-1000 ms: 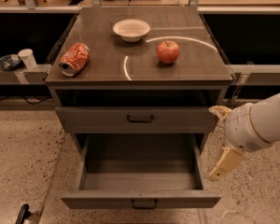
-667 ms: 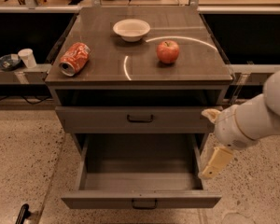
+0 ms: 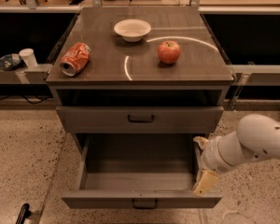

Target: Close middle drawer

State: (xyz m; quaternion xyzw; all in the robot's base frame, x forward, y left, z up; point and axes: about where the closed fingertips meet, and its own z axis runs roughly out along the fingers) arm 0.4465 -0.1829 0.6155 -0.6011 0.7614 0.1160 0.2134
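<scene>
The middle drawer [image 3: 141,199] is pulled far out of the grey-brown cabinet. Its inside shows bare, and its flat front with a small dark handle [image 3: 144,203] faces me at the bottom of the view. The top drawer [image 3: 140,120] above it is closed. The lowest drawer is hidden under the open one. My gripper [image 3: 204,174], on a white arm coming in from the right, is at the open drawer's right side wall near its front corner, touching or very close to it.
On the cabinet top [image 3: 140,73] lie a tipped red soda can [image 3: 76,58], a white bowl [image 3: 132,30] and a red apple [image 3: 169,52]. Side shelves hold a cup [image 3: 28,57] and a bowl [image 3: 8,61]. Speckled floor lies on both sides.
My arm and gripper have moved left and down, closer to the open drawer's right front corner. The drawer itself has not visibly moved.
</scene>
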